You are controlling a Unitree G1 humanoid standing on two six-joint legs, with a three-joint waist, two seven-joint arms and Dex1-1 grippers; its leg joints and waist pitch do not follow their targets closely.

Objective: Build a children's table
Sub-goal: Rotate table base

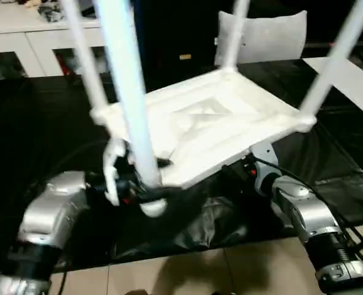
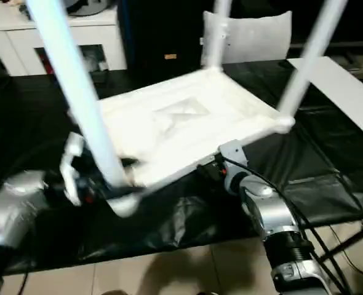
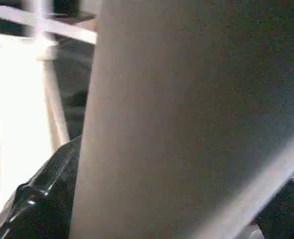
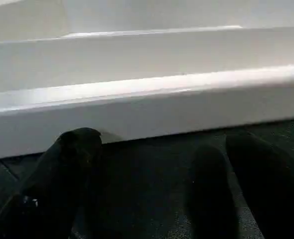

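Note:
The children's table lies upside down on the black cover, its ribbed white top point(image 1: 212, 117) facing up. Its legs stand in the corner sockets: the nearest leg point(image 1: 129, 92), one behind it point(image 1: 86, 67), a far one point(image 1: 234, 37) and a right one point(image 1: 332, 61). My left gripper point(image 1: 138, 184) holds the base of the nearest leg, which looms right in front of it point(image 3: 187, 124) with one black finger point(image 3: 32, 199) beside it. My right gripper point(image 4: 152, 149) is open, low on the cover just short of the top's near right edge point(image 4: 147, 114), with nothing between its fingers.
A black cover point(image 1: 46, 123) drapes the work surface, and the table's near corner point(image 1: 152, 208) hangs over it just short of its front edge, with a tiled floor point(image 1: 200, 270) past that edge. A grey-white cushion point(image 1: 261, 37) stands behind. White cabinets point(image 1: 21, 37) are at the back left, a white board point(image 1: 354, 80) at the right, cables point(image 1: 360, 239) by my right forearm.

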